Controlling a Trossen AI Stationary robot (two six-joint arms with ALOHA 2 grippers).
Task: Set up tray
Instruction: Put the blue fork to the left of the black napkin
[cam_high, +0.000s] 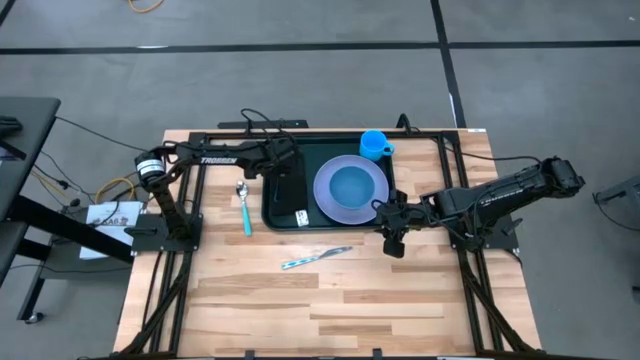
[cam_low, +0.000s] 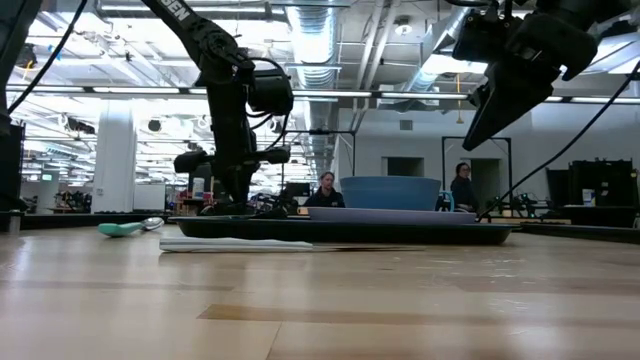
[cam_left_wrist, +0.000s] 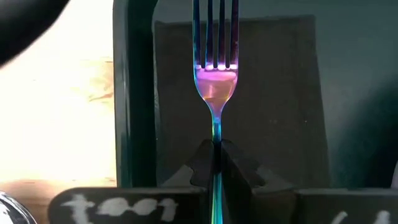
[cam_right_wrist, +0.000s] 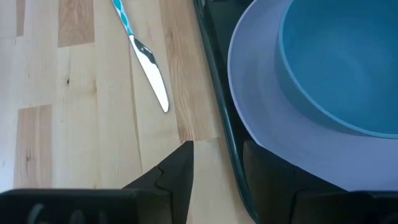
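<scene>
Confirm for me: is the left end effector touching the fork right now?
Touching. The left wrist view shows the left end effector with its fingers closed on the fork handle, tines pointing out over the tray.

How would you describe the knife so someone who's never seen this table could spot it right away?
Start at the dark green tray in the middle of the wooden table. On the bare wood just outside its long edge, on the side away from the blue cup, lies the knife. Unlike the teal spoon, it has a flat silver blade and a patterned blue handle.
</scene>
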